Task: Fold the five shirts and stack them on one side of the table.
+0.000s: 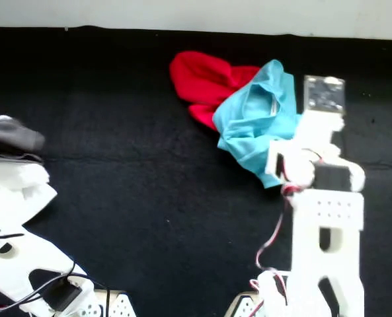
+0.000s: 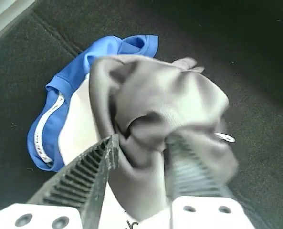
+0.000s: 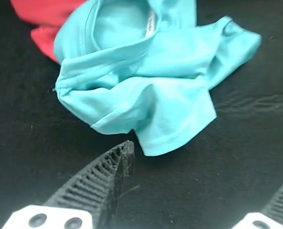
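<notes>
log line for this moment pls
left gripper: opening at grey shirt | right gripper: open near turquoise shirt | red shirt: partly under turquoise

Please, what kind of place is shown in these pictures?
Probably a robotics test bench: a black-topped table, two white robot arms at its near edge, and crumpled shirts such as the red shirt and turquoise shirt lying on it.
</notes>
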Tool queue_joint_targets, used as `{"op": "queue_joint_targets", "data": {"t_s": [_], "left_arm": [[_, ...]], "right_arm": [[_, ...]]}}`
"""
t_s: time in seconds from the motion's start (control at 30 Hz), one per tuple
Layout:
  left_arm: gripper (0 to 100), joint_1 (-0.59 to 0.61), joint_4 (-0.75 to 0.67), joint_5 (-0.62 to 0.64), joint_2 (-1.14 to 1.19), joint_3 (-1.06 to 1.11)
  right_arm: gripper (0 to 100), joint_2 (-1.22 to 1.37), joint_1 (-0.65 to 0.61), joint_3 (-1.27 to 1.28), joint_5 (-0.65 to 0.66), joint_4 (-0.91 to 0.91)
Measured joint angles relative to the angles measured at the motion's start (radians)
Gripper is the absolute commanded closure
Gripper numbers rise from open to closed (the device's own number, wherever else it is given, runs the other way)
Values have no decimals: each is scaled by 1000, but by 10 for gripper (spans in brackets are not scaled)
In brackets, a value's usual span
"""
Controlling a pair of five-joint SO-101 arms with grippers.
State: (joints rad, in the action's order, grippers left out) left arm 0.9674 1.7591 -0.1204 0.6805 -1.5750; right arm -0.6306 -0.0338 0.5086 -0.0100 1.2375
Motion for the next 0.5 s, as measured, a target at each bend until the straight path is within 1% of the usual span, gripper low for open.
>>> {"op": "queue_joint_targets", "data": {"t_s": [0.13,0.23,0.3,0.4,0.43,0.47,0.5], "left_arm": [[744,8,0,-2,-28,0],[744,3,0,-2,-77,2],[744,-23,0,-2,-103,2],[745,-100,0,-2,-115,3],[745,-133,0,-2,-115,3],[745,-166,0,-2,-115,6],[745,-201,0,-2,-115,14]], "right_arm": [[545,169,-37,-11,0,-31],[545,299,-49,-64,0,-61],[545,390,-49,-107,0,-81],[550,534,-48,-176,0,-95],[574,583,-48,-199,0,-95],[622,631,-48,-226,0,-95],[694,678,-48,-247,0,-95]]}}
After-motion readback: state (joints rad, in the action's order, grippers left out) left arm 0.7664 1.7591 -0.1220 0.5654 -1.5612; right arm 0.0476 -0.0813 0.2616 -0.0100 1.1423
